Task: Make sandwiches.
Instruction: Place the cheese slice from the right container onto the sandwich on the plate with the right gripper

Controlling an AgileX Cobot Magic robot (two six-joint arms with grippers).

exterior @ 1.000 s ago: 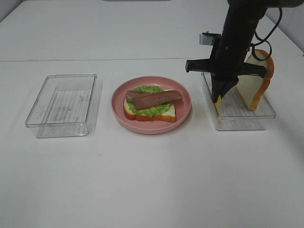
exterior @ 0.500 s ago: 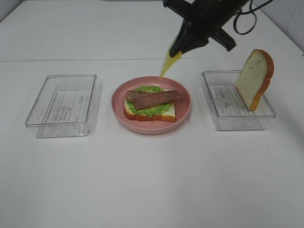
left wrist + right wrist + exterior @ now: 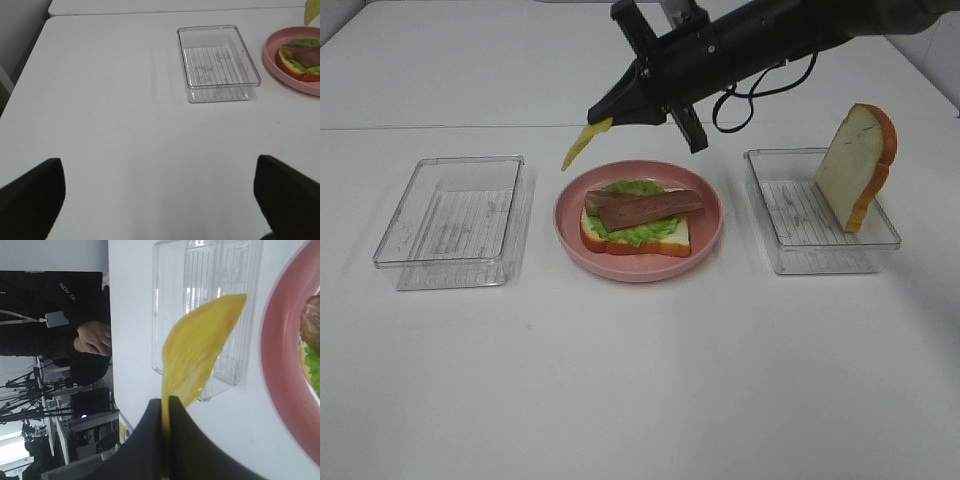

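One open sandwich (image 3: 638, 220): bread, lettuce, bacon; cheese (image 3: 581, 146) in rt pincer (image 3: 616, 112).

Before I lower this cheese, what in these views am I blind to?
- Left gripper: the left wrist view shows only two dark finger stubs cut by the frame edge, wide apart; the exterior high view misses it entirely.
- Cheese slice: its gripped end is hidden between the right gripper fingers in the right wrist view.
- Bottom bread slice: lettuce and bacon strips cover most of its top.
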